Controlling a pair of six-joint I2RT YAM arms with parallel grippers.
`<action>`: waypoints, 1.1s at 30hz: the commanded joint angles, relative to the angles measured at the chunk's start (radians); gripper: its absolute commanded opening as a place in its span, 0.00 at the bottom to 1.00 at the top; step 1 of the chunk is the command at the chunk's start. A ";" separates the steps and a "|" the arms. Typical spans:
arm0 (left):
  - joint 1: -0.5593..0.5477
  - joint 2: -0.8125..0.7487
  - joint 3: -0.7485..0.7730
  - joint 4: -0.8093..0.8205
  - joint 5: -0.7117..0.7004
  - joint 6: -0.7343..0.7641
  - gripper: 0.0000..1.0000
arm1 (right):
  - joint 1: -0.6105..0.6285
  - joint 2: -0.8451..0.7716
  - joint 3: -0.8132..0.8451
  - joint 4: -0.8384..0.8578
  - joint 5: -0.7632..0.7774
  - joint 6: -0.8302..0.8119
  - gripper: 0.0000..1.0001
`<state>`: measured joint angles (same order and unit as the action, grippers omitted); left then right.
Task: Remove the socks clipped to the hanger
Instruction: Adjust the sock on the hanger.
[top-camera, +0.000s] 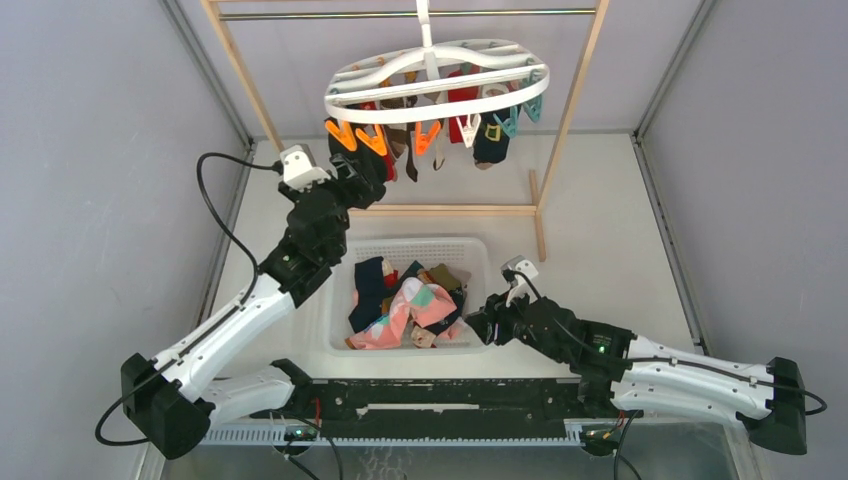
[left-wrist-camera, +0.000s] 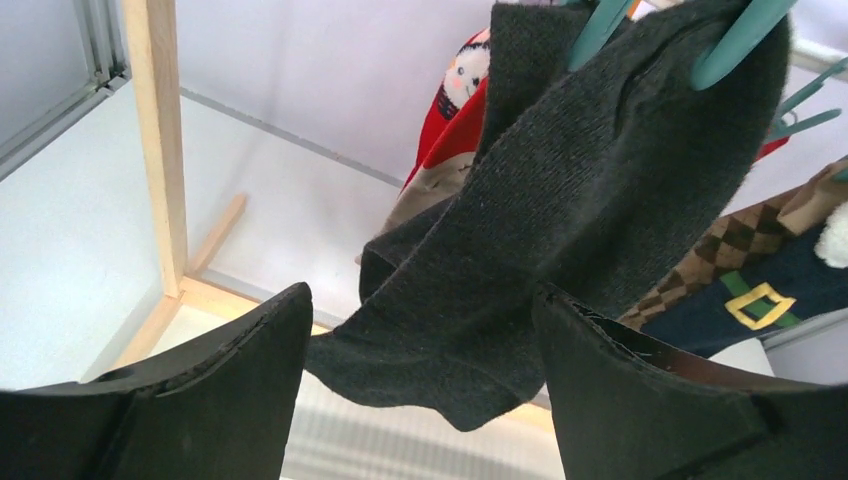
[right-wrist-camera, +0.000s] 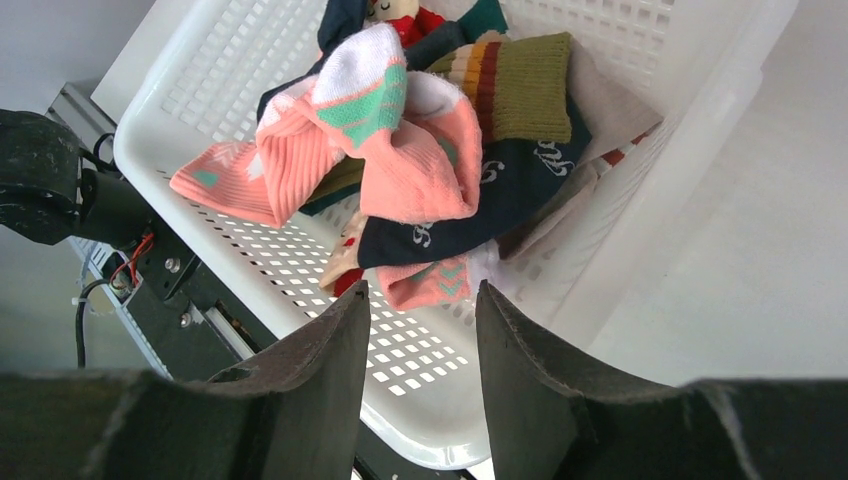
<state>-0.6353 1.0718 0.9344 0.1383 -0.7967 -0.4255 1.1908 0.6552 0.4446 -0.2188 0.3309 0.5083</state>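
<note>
Left gripper (left-wrist-camera: 420, 293) spread around dark grey sock (left-wrist-camera: 600, 170), clipped at left edge of hanger (top-camera: 400, 113) — not pinched. Toe-only bite may slip; hard tug may swing hanger. Right gripper (right-wrist-camera: 422, 295) half-spread, empty — right edge of basket (right-wrist-camera: 690, 150).

table (top-camera: 620, 260): white | basket (top-camera: 410, 245): white, perforated, at its near edge | wooden rack (top-camera: 572, 105): upright, behind basket

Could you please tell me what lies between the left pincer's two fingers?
In the left wrist view, a dark grey sock, hanging from teal clips, dangles between the fingers of the open left pincer, not yet gripped.
</note>
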 joint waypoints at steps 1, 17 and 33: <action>0.014 -0.042 0.048 -0.039 0.121 -0.011 0.85 | 0.003 -0.013 -0.011 0.046 -0.002 0.013 0.51; -0.058 -0.098 -0.155 0.349 0.324 -0.012 1.00 | -0.018 0.020 -0.033 0.096 -0.039 0.010 0.51; -0.050 0.050 -0.028 0.297 0.072 0.061 0.50 | -0.072 -0.046 -0.056 0.068 -0.076 -0.003 0.51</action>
<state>-0.6952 1.1767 0.8719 0.4034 -0.6815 -0.3828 1.1328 0.6174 0.3923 -0.1761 0.2749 0.5083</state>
